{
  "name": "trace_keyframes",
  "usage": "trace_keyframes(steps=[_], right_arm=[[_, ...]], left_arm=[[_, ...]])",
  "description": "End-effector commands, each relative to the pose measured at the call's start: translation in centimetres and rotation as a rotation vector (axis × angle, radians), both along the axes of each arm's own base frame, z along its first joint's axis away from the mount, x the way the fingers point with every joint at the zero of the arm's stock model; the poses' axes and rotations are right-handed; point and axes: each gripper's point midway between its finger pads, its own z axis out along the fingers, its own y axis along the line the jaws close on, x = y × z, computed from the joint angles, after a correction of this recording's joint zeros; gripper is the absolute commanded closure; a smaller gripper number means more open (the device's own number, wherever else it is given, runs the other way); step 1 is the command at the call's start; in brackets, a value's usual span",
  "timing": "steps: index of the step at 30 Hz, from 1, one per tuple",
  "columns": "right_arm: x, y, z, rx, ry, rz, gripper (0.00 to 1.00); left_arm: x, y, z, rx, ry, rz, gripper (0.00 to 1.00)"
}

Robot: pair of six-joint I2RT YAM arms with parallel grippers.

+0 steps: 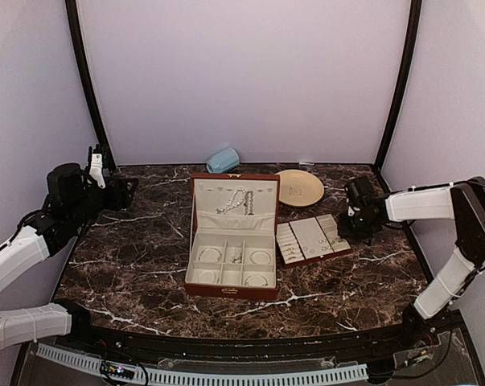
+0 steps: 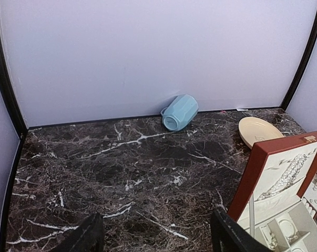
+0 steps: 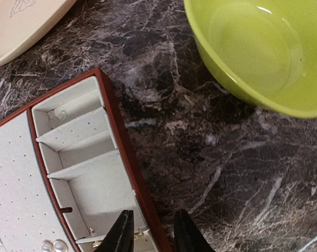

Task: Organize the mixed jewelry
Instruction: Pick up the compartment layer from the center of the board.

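On the table (image 1: 129,273), dark marble veined with white, everything sits inside a booth of pale lilac walls (image 1: 242,72) with black curved posts (image 1: 85,80) at the far corners.

By the left edge, toward the far left corner, the left gripper (image 2: 157,231) hangs over bare marble. Its fingers are spread wide, holding and touching nothing. A blue cup (image 1: 223,159) lies on its side against the far edge.

At the table's middle stands the open box (image 1: 230,291), its lid upright on the far side and facing the near edge. The strand (image 1: 234,202) rests on the lid's lining. Its long axis slants from lower left up to upper right, and the right end drops in a short tail. Pale loops (image 1: 260,257) lie flat in the box's floor compartments.

Right of the lid, near the far edge, is a cream plate (image 1: 306,197). Nearer, just beside the box's right side, the tray (image 1: 310,233) lies at a slant with tiny silvery pieces on it. Two pearl studs (image 3: 50,247) sit at its right end.

The right gripper (image 3: 154,231) is at that end, with only a narrow gap between its fingers. One finger is over the tray's corner compartment, the other over the marble, and the red-brown rim runs between them. I cannot tell whether they pinch anything. Past the tray, toward the right edge, sits a green bowl (image 3: 263,52).
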Motion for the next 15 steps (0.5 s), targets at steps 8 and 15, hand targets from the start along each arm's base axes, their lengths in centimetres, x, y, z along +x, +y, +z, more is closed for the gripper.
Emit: trace_keyframes(steps=[8, 15], right_arm=[[3.6, 0.8, 0.1, -0.041, -0.028, 0.088, 0.8], [4.1, 1.2, -0.5, -0.051, -0.008, 0.127, 0.9]], left_arm=[[0.0, 0.0, -0.6, -0.016, 0.009, -0.005, 0.28], [0.0, -0.1, -0.8, -0.018, 0.013, -0.006, 0.28]])
